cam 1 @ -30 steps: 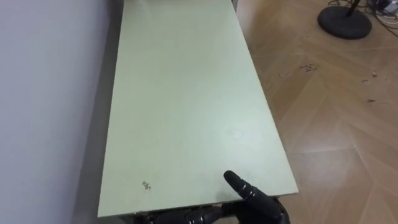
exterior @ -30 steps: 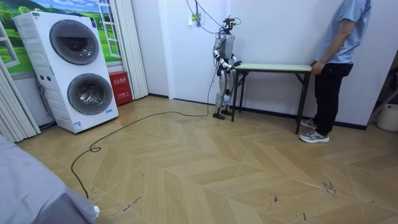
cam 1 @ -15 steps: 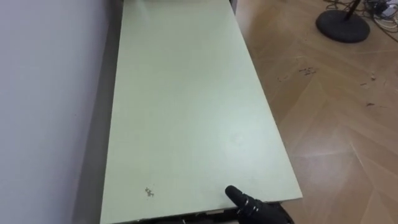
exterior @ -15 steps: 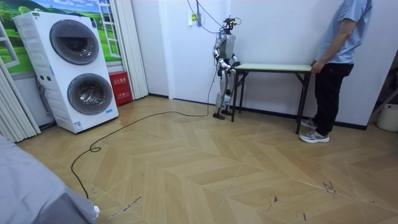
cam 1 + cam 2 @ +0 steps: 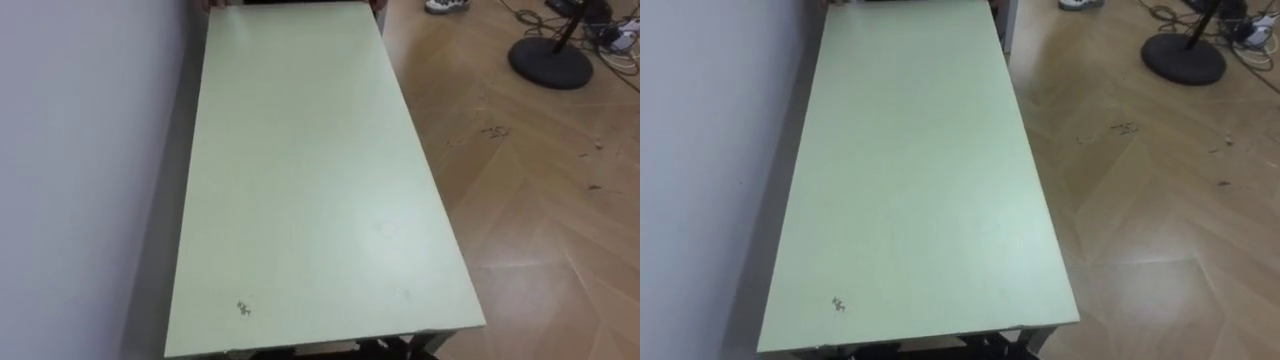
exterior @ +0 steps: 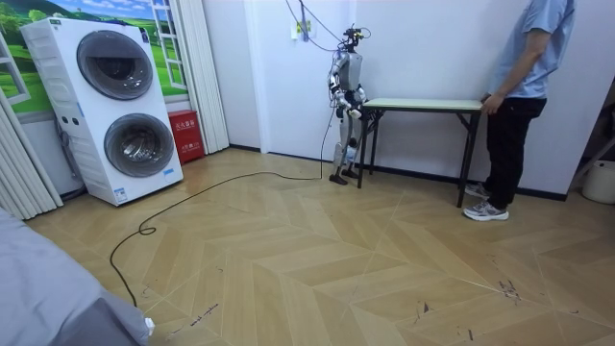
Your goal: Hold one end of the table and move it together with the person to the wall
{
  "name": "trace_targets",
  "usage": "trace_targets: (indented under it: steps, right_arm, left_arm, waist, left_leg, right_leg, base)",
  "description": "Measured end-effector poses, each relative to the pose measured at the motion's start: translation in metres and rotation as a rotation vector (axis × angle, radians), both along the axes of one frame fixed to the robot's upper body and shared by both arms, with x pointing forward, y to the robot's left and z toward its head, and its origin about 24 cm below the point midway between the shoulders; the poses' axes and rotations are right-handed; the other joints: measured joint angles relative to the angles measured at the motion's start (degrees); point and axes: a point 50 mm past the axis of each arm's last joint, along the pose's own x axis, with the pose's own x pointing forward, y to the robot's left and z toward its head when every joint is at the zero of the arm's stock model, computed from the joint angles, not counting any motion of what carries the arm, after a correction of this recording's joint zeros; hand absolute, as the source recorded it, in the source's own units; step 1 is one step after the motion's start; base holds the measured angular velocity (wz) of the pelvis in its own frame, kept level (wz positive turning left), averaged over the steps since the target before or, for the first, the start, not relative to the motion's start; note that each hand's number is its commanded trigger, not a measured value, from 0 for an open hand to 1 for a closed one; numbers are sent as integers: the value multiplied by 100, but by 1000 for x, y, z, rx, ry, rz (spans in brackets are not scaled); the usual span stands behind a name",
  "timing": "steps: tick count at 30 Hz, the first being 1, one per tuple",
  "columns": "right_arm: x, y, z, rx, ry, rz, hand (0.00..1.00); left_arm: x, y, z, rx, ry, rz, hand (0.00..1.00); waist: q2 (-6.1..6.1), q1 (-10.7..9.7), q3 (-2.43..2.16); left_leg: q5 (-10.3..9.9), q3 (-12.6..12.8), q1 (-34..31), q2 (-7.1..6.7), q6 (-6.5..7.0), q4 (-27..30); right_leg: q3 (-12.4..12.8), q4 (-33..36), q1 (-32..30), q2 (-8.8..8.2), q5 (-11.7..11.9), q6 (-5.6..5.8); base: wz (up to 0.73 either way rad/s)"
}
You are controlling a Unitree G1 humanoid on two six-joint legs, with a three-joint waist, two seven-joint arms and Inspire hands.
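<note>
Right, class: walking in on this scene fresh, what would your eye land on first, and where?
The long pale green table beside the white wall dominates, the robot at one end, a person with a hand on the other. At the room view's left stands a stacked white washer and dryer.

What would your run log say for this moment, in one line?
table: alongside wall | robot: standing at one short end | person: standing at opposite end, hand on its edge
</note>
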Motion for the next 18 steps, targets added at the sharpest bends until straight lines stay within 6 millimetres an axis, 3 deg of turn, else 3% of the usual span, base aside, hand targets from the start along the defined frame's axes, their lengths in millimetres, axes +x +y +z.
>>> trace_targets:
  steps: [9,18]
  right_arm:
    - [-17,-11,-1,-1,24,-43,0]
    - [-27,-19,-3,12,42,-129,0]
  left_arm:
    - [-14,9,2,-69,-9,130,0]
    - [-24,16,0,-105,-7,212,0]
  waist:
    - [-1,7,-2]
    - [-21,31,-37]
  left_leg:
    - [-23,43,54,-1,1,-2]
    - [-36,11,59,-2,-11,4]
  right_leg:
    - [-13,112,-1,-28,-73,-2]
    - [-22,93,20,-17,-84,-9]
  base:
    - [-1]
    - [0]
